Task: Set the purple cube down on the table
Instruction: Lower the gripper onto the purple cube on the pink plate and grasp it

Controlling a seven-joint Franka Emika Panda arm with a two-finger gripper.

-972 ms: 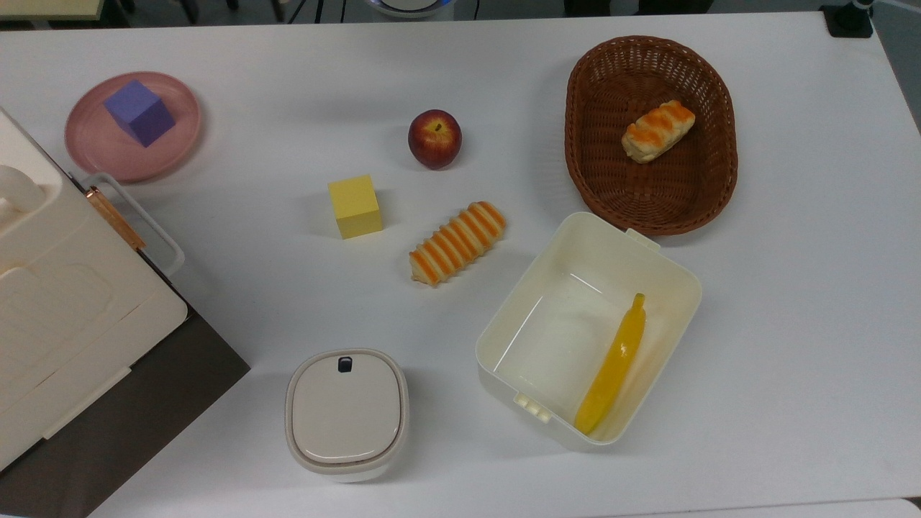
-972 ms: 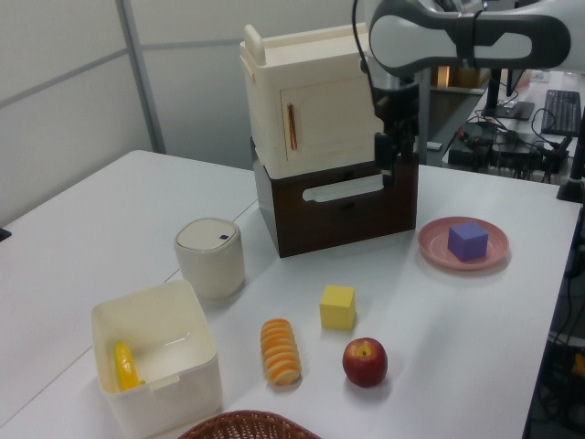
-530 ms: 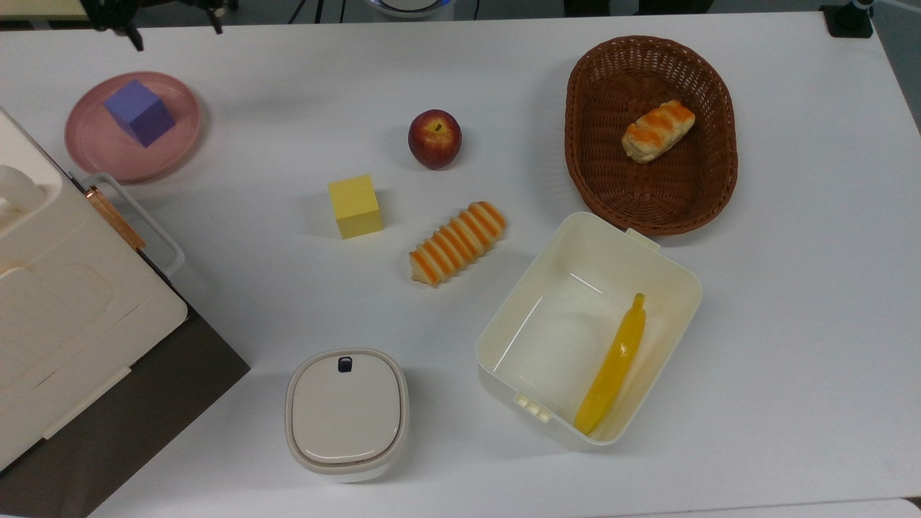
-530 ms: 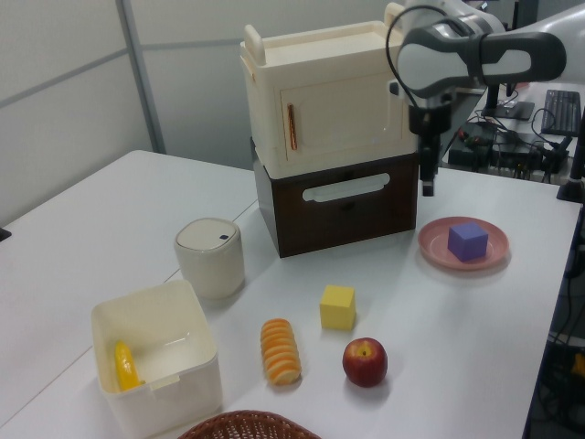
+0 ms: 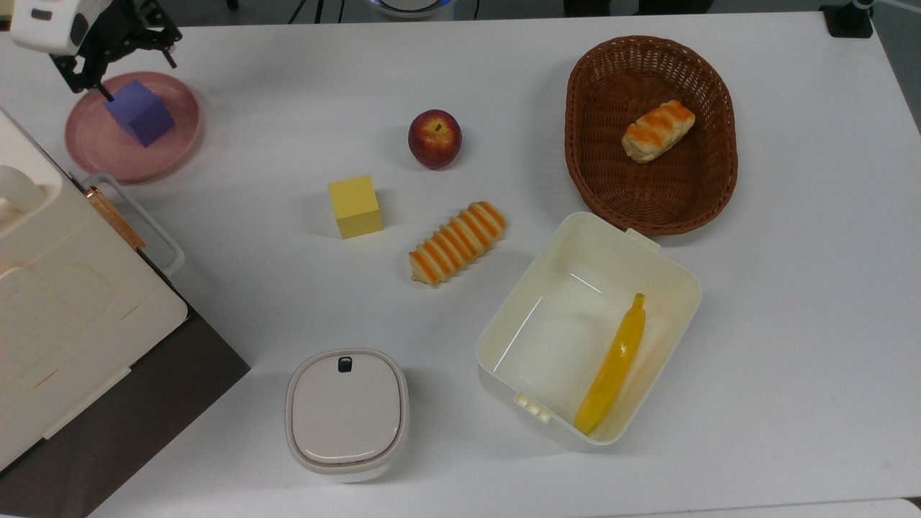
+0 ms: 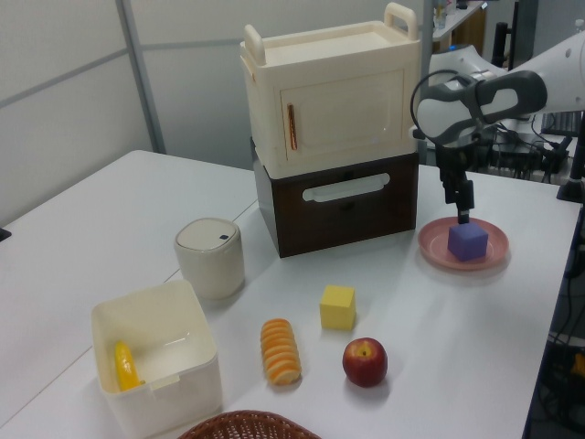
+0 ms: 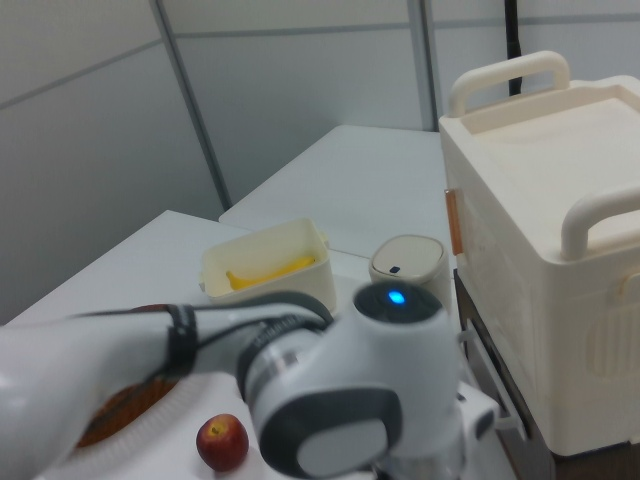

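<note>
Purple cube (image 5: 139,113): one, on pink plate (image 5: 101,147); one yellow cube (image 5: 354,206).

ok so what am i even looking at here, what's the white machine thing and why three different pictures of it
It is a robot arm with a two-finger gripper at its end, filmed by three cameras at one moment. The top view looks straight down on the white table; the left view looks across it from one side; the right view looks past the arm's bulky body. The gripper hangs just above a purple cube sitting on a pink plate, and it holds nothing. Also on the table: a yellow cube, an apple, striped bread, a wicker basket with another piece of bread, an open box with a banana, a lidded pot and a cream cabinet.
</note>
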